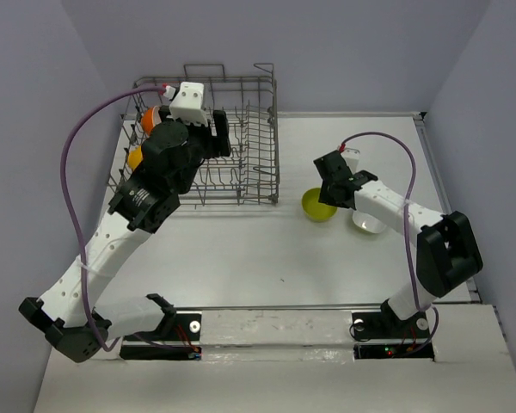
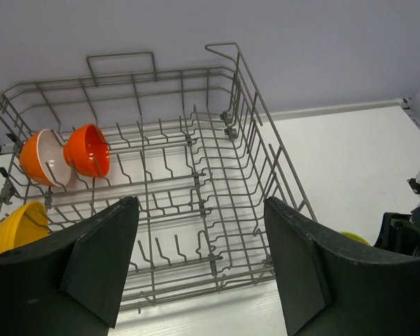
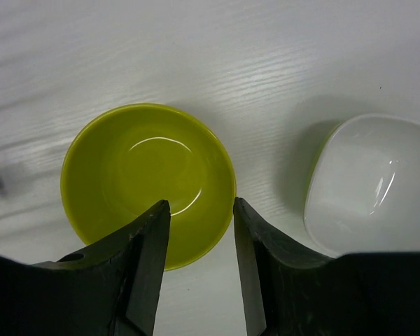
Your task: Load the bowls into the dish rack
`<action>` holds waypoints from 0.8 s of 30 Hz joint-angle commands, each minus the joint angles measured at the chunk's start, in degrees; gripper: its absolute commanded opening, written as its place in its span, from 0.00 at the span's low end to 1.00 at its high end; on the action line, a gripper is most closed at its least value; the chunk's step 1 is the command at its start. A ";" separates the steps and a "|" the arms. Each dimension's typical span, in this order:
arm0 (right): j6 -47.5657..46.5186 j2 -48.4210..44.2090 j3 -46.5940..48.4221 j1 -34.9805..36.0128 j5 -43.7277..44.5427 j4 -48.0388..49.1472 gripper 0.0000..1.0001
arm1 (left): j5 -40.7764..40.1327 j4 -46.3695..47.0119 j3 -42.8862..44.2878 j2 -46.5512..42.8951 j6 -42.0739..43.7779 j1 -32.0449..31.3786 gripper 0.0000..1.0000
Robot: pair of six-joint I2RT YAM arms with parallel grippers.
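Fills the view ahead of and below the left gripper [image 2: 201, 262]: the dish rack [image 2: 196, 175], grey wire, tines upright. Holds three of the bowls along the side to that claw's left. There, on edge between tines, the white bowl with the orange-red outside [image 2: 42, 157] touching the red-orange bowl [image 2: 89, 149]; nearer the claw, the yellow-orange bowl [image 2: 14, 227]. Left jaws wide apart, nothing between them.

Leaves two bowls on the table, well apart from the rack, under the right gripper [image 3: 199, 210]. Hangs directly over the lime green bowl [image 3: 147, 175], jaws part-way apart with a clear gap, set across the rim at the claw's right finger; not clamped on it as far as can be seen. Just to the claw's right, mouth up and close beside the green one: the white bowl [image 3: 371, 185] with the yellow-green outside.

Step in hand, by the look of it: picking up the green bowl. Best done by lowering one finger inside the wall and one outside, then pinching squarely on the rim and closing gently on the glossy glaze. Lift straight up to avoid nudging the white neighbour, then tip on edge into free tines beside the three already racked.
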 commanded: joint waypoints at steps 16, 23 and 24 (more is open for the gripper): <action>0.68 -0.28 -4.72 -3.92 -3.00 7.26 0.48 | 1.19 4.66 -2.82 -1.77 -1.47 0.01 0.82; 0.68 2.00 -4.72 -4.45 -4.14 8.75 0.47 | 1.36 4.66 -3.09 -1.51 -1.39 0.01 0.82; 0.68 2.18 -4.72 -4.45 -4.49 8.85 0.47 | 1.28 4.66 -3.17 -1.51 -1.39 0.01 0.82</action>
